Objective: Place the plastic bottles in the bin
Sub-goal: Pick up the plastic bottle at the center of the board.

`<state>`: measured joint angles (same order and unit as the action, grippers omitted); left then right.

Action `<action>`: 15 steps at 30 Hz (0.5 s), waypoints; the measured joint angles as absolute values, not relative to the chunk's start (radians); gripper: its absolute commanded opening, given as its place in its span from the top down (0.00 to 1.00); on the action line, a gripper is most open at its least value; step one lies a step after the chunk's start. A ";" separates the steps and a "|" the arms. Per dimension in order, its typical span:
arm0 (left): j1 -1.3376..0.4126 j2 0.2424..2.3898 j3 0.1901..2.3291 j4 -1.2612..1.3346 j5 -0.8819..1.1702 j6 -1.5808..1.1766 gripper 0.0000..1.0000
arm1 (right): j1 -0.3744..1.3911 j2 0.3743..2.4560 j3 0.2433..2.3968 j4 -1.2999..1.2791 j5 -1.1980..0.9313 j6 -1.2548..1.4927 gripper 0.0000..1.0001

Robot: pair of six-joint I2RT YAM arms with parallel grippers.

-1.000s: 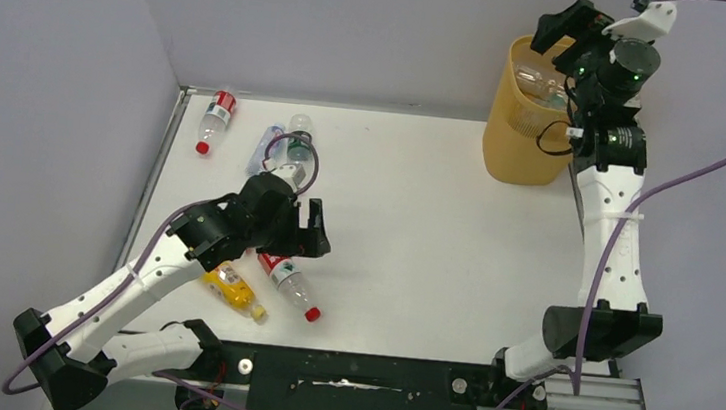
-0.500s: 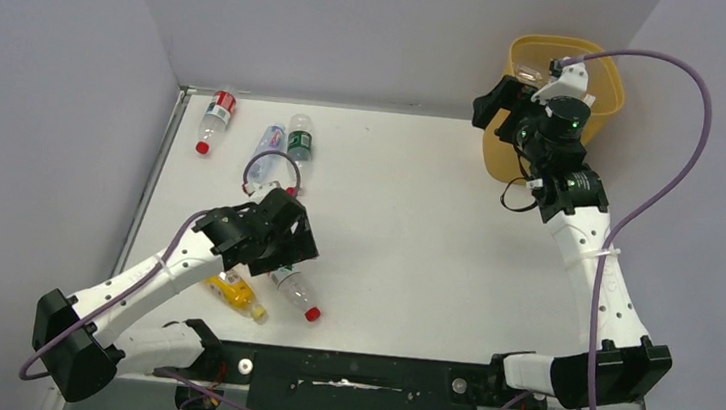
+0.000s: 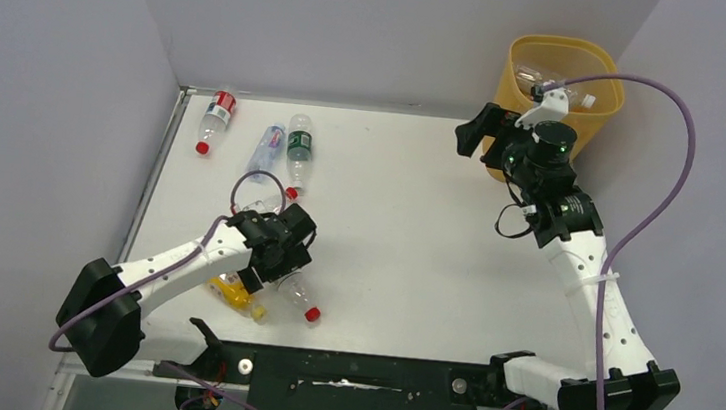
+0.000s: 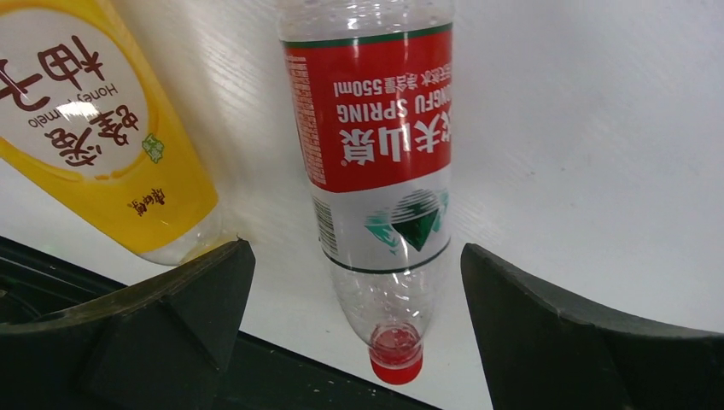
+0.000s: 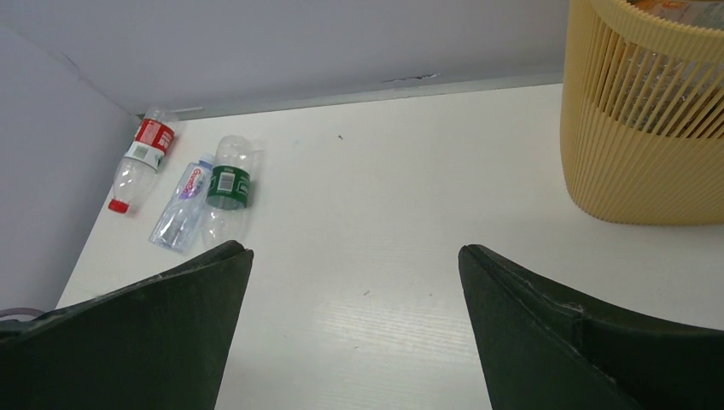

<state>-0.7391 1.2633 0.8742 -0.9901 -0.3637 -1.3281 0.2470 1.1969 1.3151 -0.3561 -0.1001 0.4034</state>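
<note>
My left gripper (image 3: 286, 250) is open and low over the table. Its jaws straddle a clear bottle with a red label and red cap (image 4: 380, 154), without touching it; the bottle also shows in the top view (image 3: 298, 294). An orange-yellow bottle (image 4: 102, 128) lies just left of it (image 3: 235, 293). My right gripper (image 3: 475, 130) is open and empty, in the air left of the yellow bin (image 3: 555, 45), which holds some clear bottles (image 3: 542, 80). The bin's ribbed wall (image 5: 640, 128) shows in the right wrist view.
Three more bottles lie at the back left: a red-labelled one (image 3: 215, 118) by the left wall, a blue-labelled one (image 3: 266, 145) and a green-labelled one (image 3: 298, 149). They also show in the right wrist view (image 5: 226, 184). The left arm's cable loops above its gripper.
My left gripper has dropped and shifted toward the near edge, over the red-labelled bottle. My right gripper has swung from above the bin to its left side and lower.
</note>
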 measured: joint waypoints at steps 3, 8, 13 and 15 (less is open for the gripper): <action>-0.739 1.304 0.856 -0.982 -0.371 -1.355 0.05 | 0.257 1.180 1.293 -0.357 -0.102 0.405 0.02; -0.739 1.367 0.850 -0.945 -0.382 -1.377 0.06 | 0.270 1.161 1.261 -0.370 -0.102 0.410 0.02; -0.741 1.404 0.850 -0.898 -0.390 -1.375 0.07 | 0.278 1.151 1.251 -0.381 -0.102 0.412 0.02; -0.741 1.420 0.850 -0.880 -0.393 -1.371 0.09 | 0.278 1.150 1.251 -0.383 -0.102 0.413 0.02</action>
<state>-0.7410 1.4197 0.8505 -0.8803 -0.3931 -1.3708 0.2779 1.1496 1.2510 -0.3832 -0.1017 0.4126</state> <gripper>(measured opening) 0.932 0.977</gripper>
